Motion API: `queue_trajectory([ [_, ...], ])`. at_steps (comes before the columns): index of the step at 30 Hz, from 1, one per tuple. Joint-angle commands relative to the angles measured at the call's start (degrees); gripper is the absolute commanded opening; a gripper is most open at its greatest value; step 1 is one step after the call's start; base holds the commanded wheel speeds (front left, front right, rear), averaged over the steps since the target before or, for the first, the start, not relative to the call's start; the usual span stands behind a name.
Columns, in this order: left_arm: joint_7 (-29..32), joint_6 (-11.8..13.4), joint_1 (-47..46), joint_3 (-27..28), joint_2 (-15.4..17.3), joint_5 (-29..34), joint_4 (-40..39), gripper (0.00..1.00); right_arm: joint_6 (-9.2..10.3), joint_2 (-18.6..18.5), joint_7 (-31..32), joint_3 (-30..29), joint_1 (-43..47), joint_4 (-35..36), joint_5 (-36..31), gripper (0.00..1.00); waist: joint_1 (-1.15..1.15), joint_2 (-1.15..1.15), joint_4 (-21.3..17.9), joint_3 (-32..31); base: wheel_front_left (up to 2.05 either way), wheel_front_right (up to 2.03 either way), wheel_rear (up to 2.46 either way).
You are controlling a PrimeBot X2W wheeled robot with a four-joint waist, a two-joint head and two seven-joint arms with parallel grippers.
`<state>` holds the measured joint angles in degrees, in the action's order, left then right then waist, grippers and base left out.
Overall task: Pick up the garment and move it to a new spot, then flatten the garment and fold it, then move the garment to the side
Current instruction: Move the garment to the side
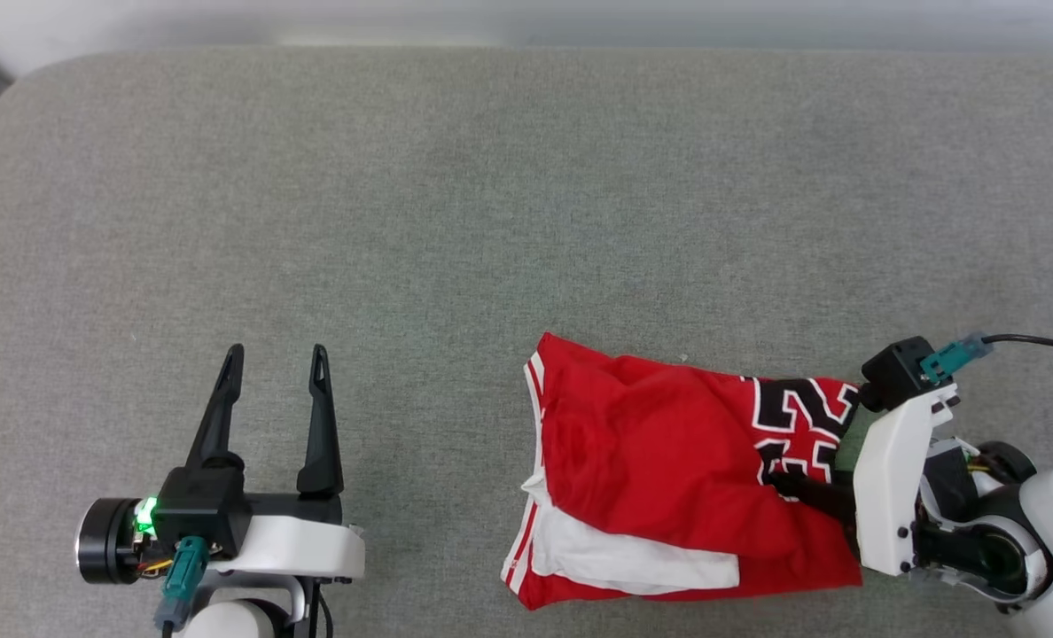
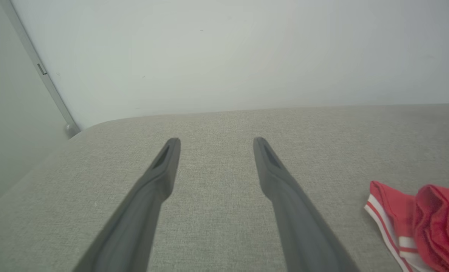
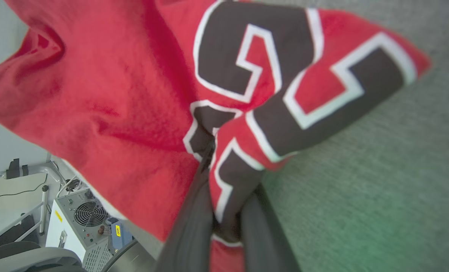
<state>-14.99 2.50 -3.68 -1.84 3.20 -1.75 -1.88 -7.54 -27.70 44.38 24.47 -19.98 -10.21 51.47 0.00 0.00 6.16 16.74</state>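
Two hands noted. Right hand [image 3: 226, 223] is clenched on the numbered end of the garment [image 1: 659, 461], which lies crumpled on the grey padded surface [image 1: 491, 195], front right. Left hand [image 1: 276, 354] is released, fingers spread, well apart from it.

Red garment [image 1: 659, 452] with white sleeve [image 1: 615, 558], red-and-white striped trim [image 1: 537, 390], black numerals [image 1: 801, 416] outlined in white, plain pale grey woven desk [image 1: 491, 195], left gripper [image 1: 276, 354] black on a white casing [image 1: 287, 545], teal plug [image 1: 181, 567], green light [image 1: 145, 514], off-white wall [image 2: 224, 49]
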Motion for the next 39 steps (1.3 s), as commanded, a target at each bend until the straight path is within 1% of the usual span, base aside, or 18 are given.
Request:
queue_trajectory([
  [1, -0.3, -0.2, 0.8, 0.3, -0.1, -0.1, 0.2, 1.00, 0.09, -0.7, -1.6, 1.3, -2.0, 0.7, 0.0, 0.00, 0.00, 0.00, -0.9, -1.6, 0.00, 0.00, 0.00],
  [6, -0.3, -0.3, 1.9, 0.8, -0.1, -0.3, 0.1, 1.00, 0.07, -4.8, -4.1, 4.9, -6.3, 4.9, -0.4, 0.00, 0.00, 0.00, -3.3, -4.1, 0.00, 0.00, 0.00],
  [7, -0.3, -0.3, 1.9, 0.8, -0.1, -0.3, 0.1, 1.00, 0.07, -4.8, -4.1, 4.9, -6.3, 4.9, -0.4, 0.00, 0.00, 0.00, -3.3, -4.1, 0.00, 0.00, 0.00],
  [9, -0.3, -0.2, 2.3, 1.1, -0.2, -0.3, -0.2, 1.00, 0.07, -7.0, -4.6, 6.4, -8.3, 6.9, -1.0, 0.00, 0.00, 0.00, -4.7, -4.6, 0.00, 0.00, 0.00],
  [15, -0.2, 0.3, 3.5, 2.1, -0.2, -0.3, -1.0, 1.00, 0.07, -13.5, -5.8, 10.3, -13.9, 12.0, -3.3, 0.00, 0.00, 0.00, -10.9, -3.6, 0.00, 0.00, 0.00],
  [21, -0.2, -0.4, 1.9, 3.2, 0.5, 0.6, -2.0, 1.00, 0.07, -18.5, -8.5, 10.2, -17.3, 11.9, -5.7, 0.00, 0.00, 0.00, -17.0, -0.1, 0.00, 0.00, 0.00],
  [26, -0.2, -0.9, 0.0, 3.4, 1.9, 1.4, -2.7, 1.00, 0.07, -22.1, -11.4, 8.3, -18.9, 8.7, -8.4, 0.00, 0.00, 0.00, -19.7, 3.2, 0.00, 0.00, 0.00],
  [30, -0.2, -1.4, -1.3, 3.7, 3.2, 1.7, -3.8, 1.00, 0.08, -25.0, -13.5, 7.2, -20.6, 4.0, -11.8, 0.00, 0.00, 0.00, -20.5, 6.0, 0.00, 0.00, 0.00],
  [35, -0.2, -1.5, -2.6, 4.2, 4.6, 2.0, -5.3, 1.00, 0.08, -26.0, -15.0, 5.5, -23.8, -4.1, -14.6, 0.00, 0.00, 0.00, -20.6, 9.5, 0.00, 0.00, 0.00],
  [39, -0.2, -1.3, -3.3, 4.6, 5.4, 2.0, -6.6, 1.00, 0.08, -24.3, -16.0, 2.7, -26.5, -10.9, -17.0, 0.00, 0.00, 0.00, -20.6, 11.9, 0.00, 0.00, 0.00],
])
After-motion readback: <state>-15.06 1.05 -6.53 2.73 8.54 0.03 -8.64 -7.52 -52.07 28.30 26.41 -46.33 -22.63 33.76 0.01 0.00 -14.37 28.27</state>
